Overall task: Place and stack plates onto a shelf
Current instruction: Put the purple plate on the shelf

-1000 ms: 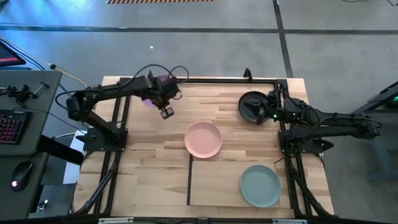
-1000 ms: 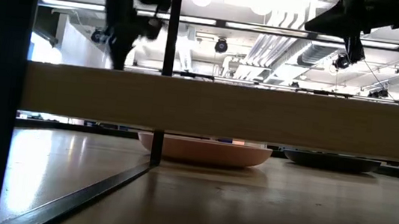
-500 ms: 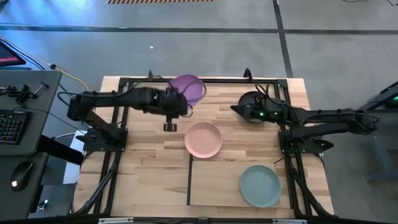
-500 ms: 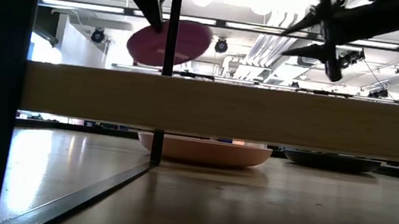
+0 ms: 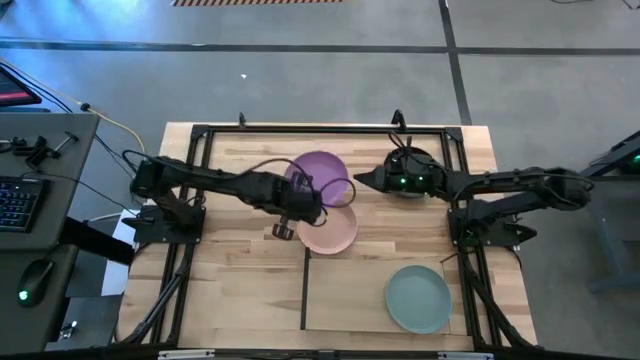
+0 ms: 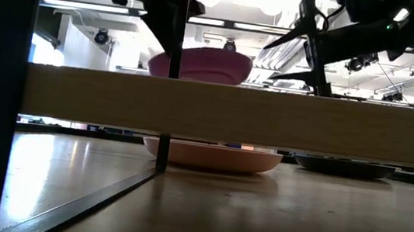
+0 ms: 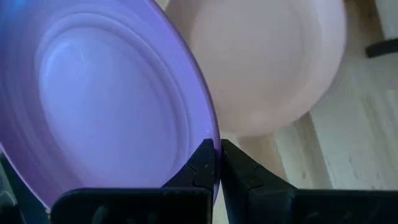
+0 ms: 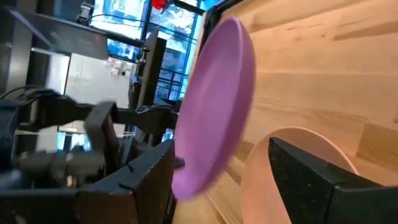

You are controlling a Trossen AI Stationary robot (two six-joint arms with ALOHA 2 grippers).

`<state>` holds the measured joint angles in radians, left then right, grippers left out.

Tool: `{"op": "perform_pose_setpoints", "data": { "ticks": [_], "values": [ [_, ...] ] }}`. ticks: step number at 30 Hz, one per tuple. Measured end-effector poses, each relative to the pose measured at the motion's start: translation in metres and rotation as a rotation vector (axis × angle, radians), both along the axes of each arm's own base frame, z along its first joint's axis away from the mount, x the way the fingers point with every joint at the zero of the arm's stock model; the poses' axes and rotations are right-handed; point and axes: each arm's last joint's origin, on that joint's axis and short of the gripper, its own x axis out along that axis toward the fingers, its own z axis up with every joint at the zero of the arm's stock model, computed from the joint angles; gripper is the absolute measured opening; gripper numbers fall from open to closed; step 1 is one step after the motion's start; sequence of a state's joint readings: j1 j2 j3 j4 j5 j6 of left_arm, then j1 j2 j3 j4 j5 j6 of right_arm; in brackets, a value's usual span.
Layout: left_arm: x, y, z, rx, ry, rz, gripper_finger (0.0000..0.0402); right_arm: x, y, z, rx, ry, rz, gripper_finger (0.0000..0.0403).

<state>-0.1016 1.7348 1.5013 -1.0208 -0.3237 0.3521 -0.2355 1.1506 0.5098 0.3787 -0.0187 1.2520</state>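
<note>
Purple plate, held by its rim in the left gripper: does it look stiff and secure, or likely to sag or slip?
The purple plate probably is stiff: pinched only at its rim by the left gripper, it keeps its round shape without drooping. It seems light, since that edge pinch carries it above the pink plate. The matte surface likely resists slipping.

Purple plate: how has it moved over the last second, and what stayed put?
The left gripper, shut on the purple plate, carried it from the table's far left toward the pink plate. The right gripper reached toward it, fingers open. Pink, blue-green and black plates stayed.
</note>
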Motion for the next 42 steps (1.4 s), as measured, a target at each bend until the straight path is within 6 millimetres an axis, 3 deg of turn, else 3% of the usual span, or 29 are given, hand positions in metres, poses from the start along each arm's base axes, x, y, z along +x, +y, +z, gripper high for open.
{"op": "perform_pose_setpoints", "data": {
  "ticks": [6,11,19,23,33,38,42],
  "values": [
    [0.012,-0.011,-0.014,-0.001,-0.013,-0.028,0.0,0.008,-0.001,-0.013,0.045,0.035,0.014,0.0241],
    [0.016,-0.011,-0.011,0.001,-0.059,-0.042,0.0,0.014,-0.002,-0.021,0.074,0.041,0.025,0.0241],
    [0.016,-0.007,-0.008,-0.024,-0.074,-0.039,0.0,0.021,-0.004,-0.018,0.076,-0.05,0.022,0.0234],
    [0.018,-0.006,-0.007,-0.031,-0.099,-0.034,0.0,0.021,-0.004,-0.018,0.1,-0.049,0.012,0.0198],
    [0.019,-0.005,-0.006,-0.03,-0.113,-0.035,0.0012,0.02,-0.004,-0.019,0.115,-0.045,-0.004,0.006],
    [0.018,-0.005,-0.003,-0.032,-0.128,-0.034,0.0039,0.02,-0.005,-0.02,0.097,-0.031,-0.015,0.0034],
    [0.012,-0.001,0.012,-0.036,-0.154,-0.023,0.0069,0.019,-0.008,-0.019,0.095,-0.045,-0.032,0.0031]
  ]
}}
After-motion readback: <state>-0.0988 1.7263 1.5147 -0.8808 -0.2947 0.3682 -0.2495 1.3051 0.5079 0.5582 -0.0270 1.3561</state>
